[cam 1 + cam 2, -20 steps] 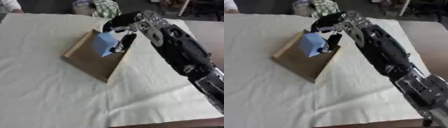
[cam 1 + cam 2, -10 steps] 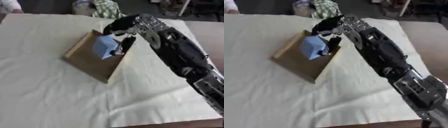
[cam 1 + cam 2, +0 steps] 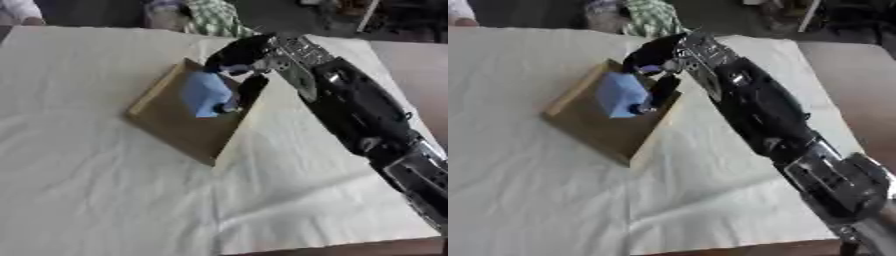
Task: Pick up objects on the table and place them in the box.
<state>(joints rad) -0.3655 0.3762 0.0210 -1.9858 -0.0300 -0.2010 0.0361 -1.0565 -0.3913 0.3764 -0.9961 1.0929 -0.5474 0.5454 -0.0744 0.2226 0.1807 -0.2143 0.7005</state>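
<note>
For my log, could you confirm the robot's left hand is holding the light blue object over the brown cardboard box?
Not quite: the right hand, not the left, holds the light blue object over the brown cardboard box, as the left eye view shows.

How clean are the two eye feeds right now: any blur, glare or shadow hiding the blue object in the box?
Left eye view: soft all over, no glare; the blue object shows clearly in the box. Right eye view: equally soft; the right hand is dark, its fingers hard to separate, hiding part of the box's far wall.
</note>
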